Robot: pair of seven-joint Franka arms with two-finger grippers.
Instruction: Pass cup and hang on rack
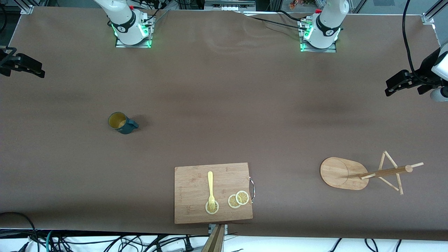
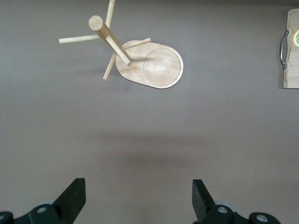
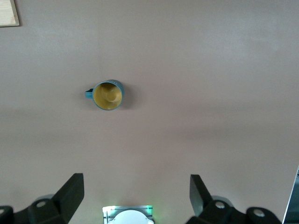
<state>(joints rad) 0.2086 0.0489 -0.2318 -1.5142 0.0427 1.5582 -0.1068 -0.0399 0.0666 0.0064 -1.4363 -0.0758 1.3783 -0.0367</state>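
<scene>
front: high, faces bases | wrists: downward; cutting board shared

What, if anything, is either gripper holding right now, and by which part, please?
Nothing is held. The left gripper and right gripper are both open and empty; the cup stands alone on the table.

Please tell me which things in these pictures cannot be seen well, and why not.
- Right hand: the front view's edge cuts it off; its arm is out of view.
- Left hand: partly cut off at the opposite edge of the front view.
- Cutting board: left wrist view shows only one end with its metal handle.
- Cup: seen from above in the right wrist view, so its outer wall is mostly hidden.
- Rack: the pegs' number is unclear, since they overlap.
</scene>
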